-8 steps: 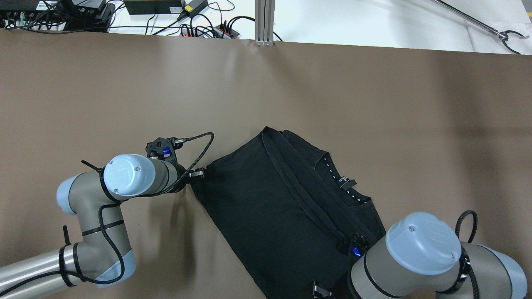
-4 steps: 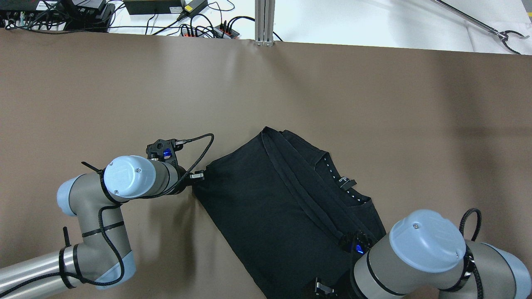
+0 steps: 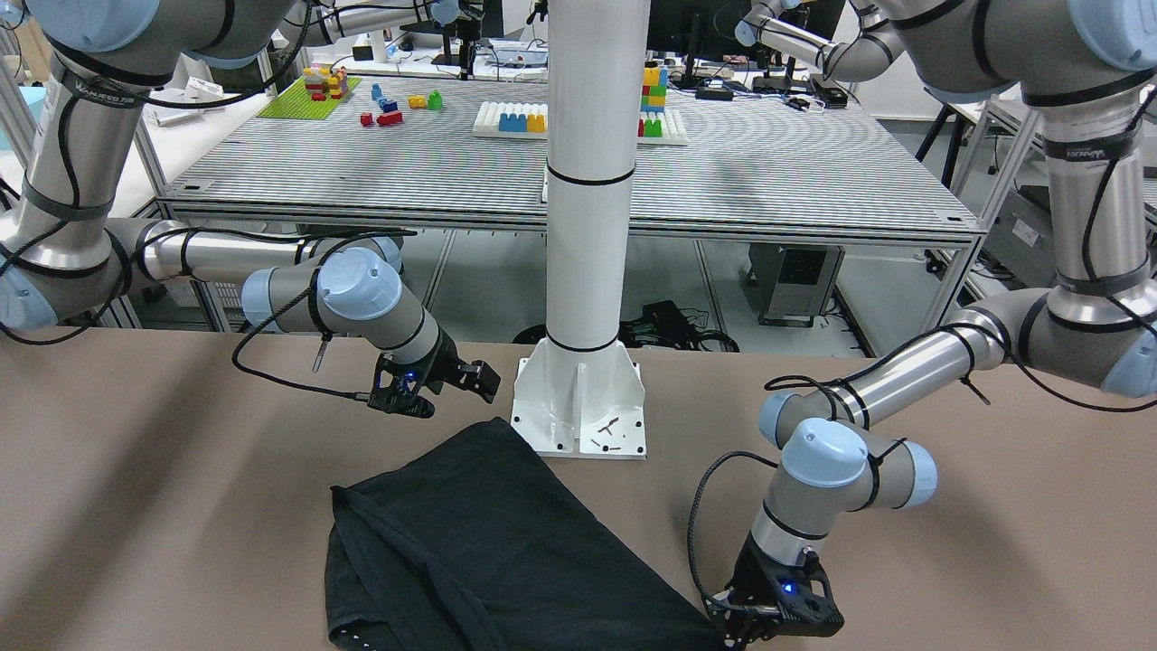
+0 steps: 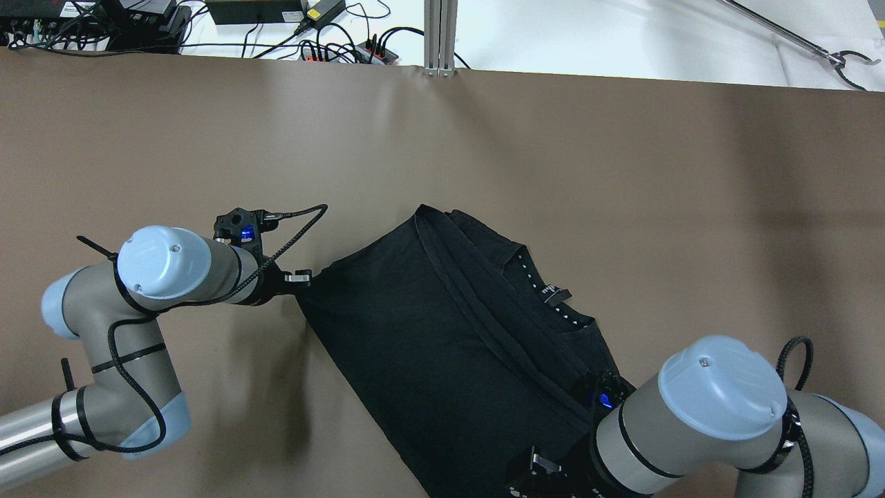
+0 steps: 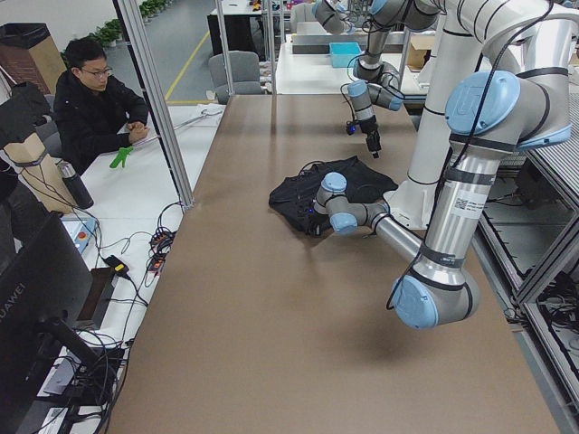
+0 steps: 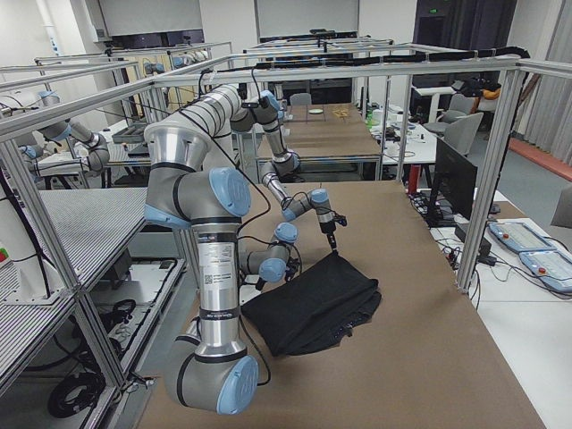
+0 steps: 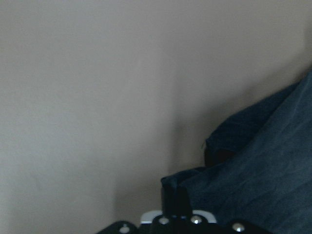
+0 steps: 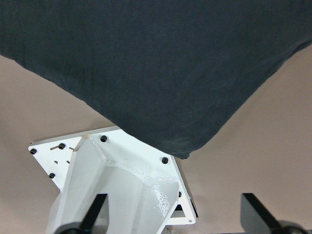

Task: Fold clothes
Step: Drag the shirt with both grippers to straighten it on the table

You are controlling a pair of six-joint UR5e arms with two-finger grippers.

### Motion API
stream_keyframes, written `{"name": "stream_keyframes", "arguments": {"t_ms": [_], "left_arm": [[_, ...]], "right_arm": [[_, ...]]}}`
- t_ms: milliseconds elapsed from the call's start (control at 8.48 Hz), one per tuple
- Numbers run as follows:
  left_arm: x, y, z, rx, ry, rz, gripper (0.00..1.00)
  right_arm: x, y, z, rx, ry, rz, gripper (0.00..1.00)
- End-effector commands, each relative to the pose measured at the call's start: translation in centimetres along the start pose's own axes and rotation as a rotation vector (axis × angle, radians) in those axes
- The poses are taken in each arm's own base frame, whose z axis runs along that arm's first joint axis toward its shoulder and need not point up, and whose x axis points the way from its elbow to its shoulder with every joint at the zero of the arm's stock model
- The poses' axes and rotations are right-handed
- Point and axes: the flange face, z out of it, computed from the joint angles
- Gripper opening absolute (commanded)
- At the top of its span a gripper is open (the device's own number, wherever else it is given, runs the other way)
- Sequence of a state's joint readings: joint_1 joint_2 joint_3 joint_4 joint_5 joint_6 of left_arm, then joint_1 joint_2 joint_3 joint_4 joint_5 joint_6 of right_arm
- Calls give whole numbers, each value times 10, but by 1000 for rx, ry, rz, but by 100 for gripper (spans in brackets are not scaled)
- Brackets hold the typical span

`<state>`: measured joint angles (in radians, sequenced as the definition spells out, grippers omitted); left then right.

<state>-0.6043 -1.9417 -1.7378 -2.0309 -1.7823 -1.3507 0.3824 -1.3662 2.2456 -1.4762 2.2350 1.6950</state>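
Fold in the balance: the black clothes (image 4: pixel 442 346) lie skewed on the brown table (image 4: pixel 622 173), toward 6 o'clock in the overhead view, partly doubled over with the collar facing 3 o'clock. The left gripper (image 4: pixel 299 279) is clamped on the corner at the garment's 9 o'clock. The right gripper (image 3: pixel 484 380) hangs above the corner at its 5 o'clock with jaws spread wide and nothing in them.

With only one corner held, any pull would likely drag the thin fabric sideways and spoil the existing fold, or strip it from the narrow pinch. The free corner lies just beside the white post's base plate (image 3: pixel 578 416), so a descending right gripper could strike the plate or close on nothing.
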Motion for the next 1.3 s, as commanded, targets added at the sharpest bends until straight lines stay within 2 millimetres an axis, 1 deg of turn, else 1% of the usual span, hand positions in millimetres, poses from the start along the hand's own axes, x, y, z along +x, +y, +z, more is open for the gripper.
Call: {"name": "stream_keyframes", "arguments": {"t_ms": [0,118,236,354,472,590,708,825,943,1179], "left_arm": [[-31,-64,5,47,-58,58,0],[-17,-105,23,63,-82,53,0],[27,-144,48,72,-99,42,0],[69,-177,66,86,-98,38,0],[96,-214,75,118,-83,32,0],[119,-247,81,141,-90,30,0],[122,-276,83,153,-119,53,0],[130,-295,83,169,-116,77,0],[151,-301,77,195,-118,81,0],[166,-302,71,205,-110,88,0]], "right_arm": [[0,-5,-4,12,-3,9,95],[-2,-6,-5,16,-7,9,95],[-1,-8,-5,17,-5,10,95],[-1,-11,-7,32,-8,15,95],[-1,-14,-7,57,-10,15,95],[-2,-16,-8,75,-14,15,95],[-1,-18,-7,93,-14,17,95],[-2,-20,-9,112,-19,16,95],[-1,-22,-8,130,-18,17,95],[-2,-24,-7,156,-19,16,95]]}}
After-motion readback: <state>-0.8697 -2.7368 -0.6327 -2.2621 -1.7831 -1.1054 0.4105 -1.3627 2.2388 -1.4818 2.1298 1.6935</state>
